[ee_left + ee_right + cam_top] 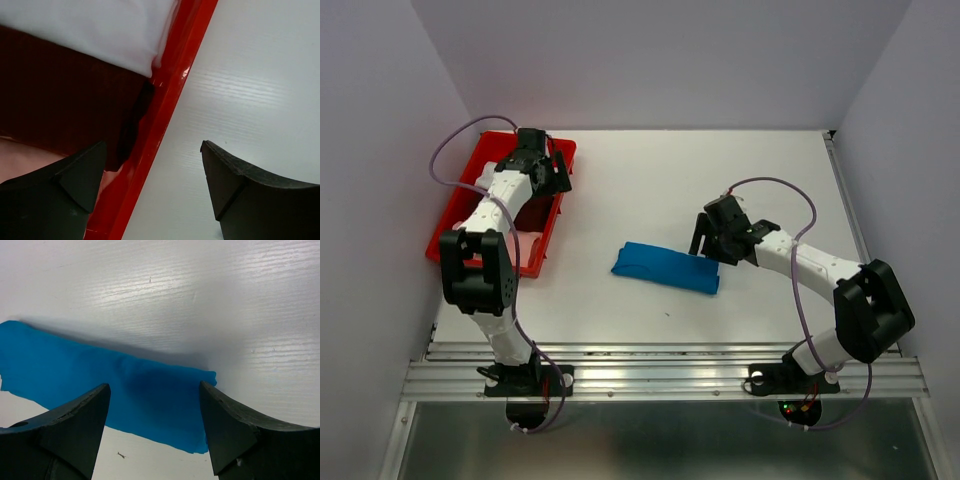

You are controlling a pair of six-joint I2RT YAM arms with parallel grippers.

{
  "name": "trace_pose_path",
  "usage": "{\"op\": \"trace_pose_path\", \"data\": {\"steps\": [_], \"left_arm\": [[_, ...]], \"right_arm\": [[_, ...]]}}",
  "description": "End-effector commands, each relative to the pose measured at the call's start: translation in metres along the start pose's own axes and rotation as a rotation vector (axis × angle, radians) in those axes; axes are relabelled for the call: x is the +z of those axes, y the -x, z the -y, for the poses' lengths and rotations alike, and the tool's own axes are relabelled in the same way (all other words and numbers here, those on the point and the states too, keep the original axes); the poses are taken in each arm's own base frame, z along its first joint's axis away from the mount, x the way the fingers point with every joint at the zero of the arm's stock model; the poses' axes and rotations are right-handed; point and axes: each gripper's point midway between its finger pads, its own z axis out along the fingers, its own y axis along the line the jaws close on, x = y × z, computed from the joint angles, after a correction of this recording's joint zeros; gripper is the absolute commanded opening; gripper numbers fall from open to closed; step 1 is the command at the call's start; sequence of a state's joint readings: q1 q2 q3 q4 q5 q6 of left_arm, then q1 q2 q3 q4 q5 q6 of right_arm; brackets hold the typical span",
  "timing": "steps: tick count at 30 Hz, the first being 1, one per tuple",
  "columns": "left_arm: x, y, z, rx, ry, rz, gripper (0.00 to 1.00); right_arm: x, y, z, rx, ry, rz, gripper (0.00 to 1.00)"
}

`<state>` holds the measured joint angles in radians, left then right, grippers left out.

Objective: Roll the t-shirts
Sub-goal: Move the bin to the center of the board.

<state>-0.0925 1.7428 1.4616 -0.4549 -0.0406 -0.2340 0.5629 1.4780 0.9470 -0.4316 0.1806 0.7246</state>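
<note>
A bright blue t-shirt (665, 267) (75, 370) lies folded into a long band in the middle of the table. My right gripper (706, 243) (155, 390) hovers open over its right end, with the cloth below and between the fingers and nothing gripped. My left gripper (557, 177) (153, 150) stands open above the right wall of the red tray (455, 215) (170, 90), one finger over the tray and the other over the table. Inside the tray lie a white t-shirt (100, 30), a dark maroon t-shirt (65, 95) and a pale pink t-shirt (20, 155).
The white table (720, 170) is enclosed by pale walls at the back and on both sides. A metal rail (660, 375) runs along the near edge where both arm bases are bolted. A small dark speck (120, 455) lies on the table near the blue cloth.
</note>
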Motion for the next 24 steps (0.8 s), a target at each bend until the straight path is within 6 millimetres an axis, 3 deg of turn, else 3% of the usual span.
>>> {"op": "trace_pose_path", "data": {"steps": [1, 8, 12, 21, 24], "left_arm": [[0.011, -0.012, -0.006, 0.035, 0.076, -0.009, 0.88], [0.036, -0.046, 0.013, 0.065, 0.025, -0.115, 0.79], [0.035, -0.053, 0.041, 0.074, -0.051, -0.124, 0.73], [0.026, -0.064, 0.114, 0.136, -0.207, -0.145, 0.72], [0.025, -0.064, 0.125, 0.153, -0.221, -0.148, 0.72]], "right_arm": [[-0.008, 0.019, -0.015, 0.007, 0.066, 0.059, 0.77], [-0.009, 0.017, -0.012, 0.007, 0.061, 0.059, 0.77], [-0.010, 0.016, -0.010, 0.007, 0.056, 0.062, 0.77], [-0.010, 0.012, -0.004, 0.005, 0.042, 0.058, 0.77], [-0.012, 0.011, -0.001, 0.013, 0.036, 0.063, 0.78]]}}
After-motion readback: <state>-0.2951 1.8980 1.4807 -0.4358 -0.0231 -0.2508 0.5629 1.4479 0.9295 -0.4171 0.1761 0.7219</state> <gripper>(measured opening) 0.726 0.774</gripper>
